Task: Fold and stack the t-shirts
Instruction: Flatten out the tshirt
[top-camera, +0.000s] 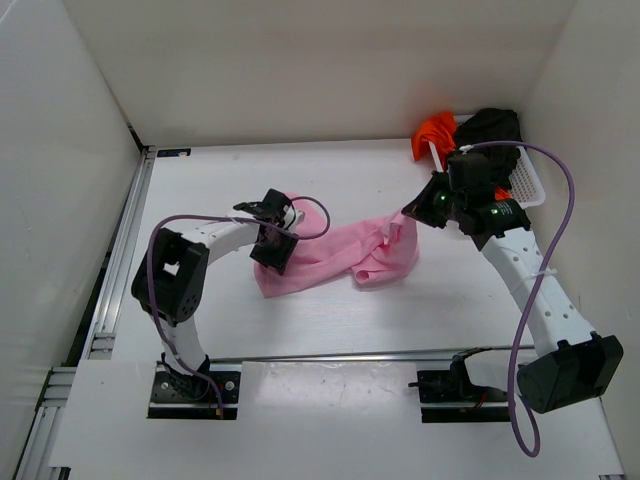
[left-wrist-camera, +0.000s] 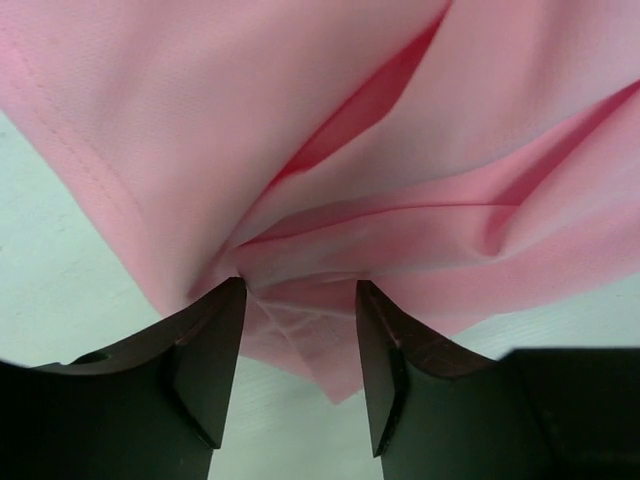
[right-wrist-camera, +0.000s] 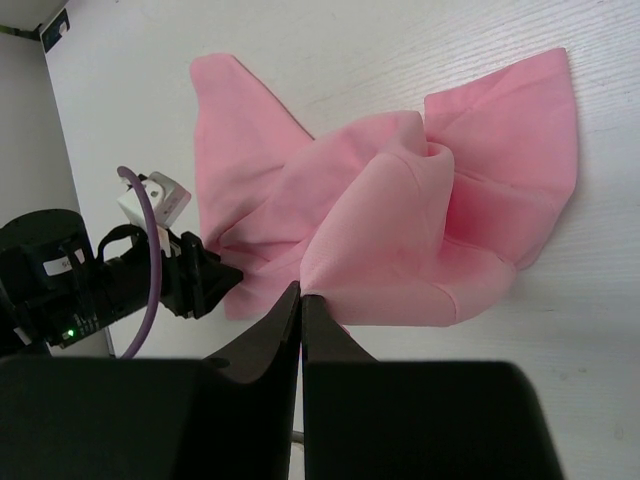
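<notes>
The light pink t-shirt (top-camera: 330, 262) lies crumpled across the middle of the white table. My left gripper (top-camera: 270, 258) is at its left end. In the left wrist view its jaws (left-wrist-camera: 298, 300) stand open, with a fold of pink cloth (left-wrist-camera: 400, 150) between and just past the tips. My right gripper (top-camera: 410, 212) is at the shirt's right end. In the right wrist view it (right-wrist-camera: 300, 292) is shut on a raised fold of the pink shirt (right-wrist-camera: 400, 220). The black t-shirt (top-camera: 490, 128) and the orange-red t-shirt (top-camera: 435, 132) are bunched in the basket at the back right.
The white mesh basket (top-camera: 527, 185) stands at the back right, just behind my right arm. White walls close off the back and both sides. An aluminium rail (top-camera: 110, 280) runs along the table's left edge. Purple cables loop off both arms.
</notes>
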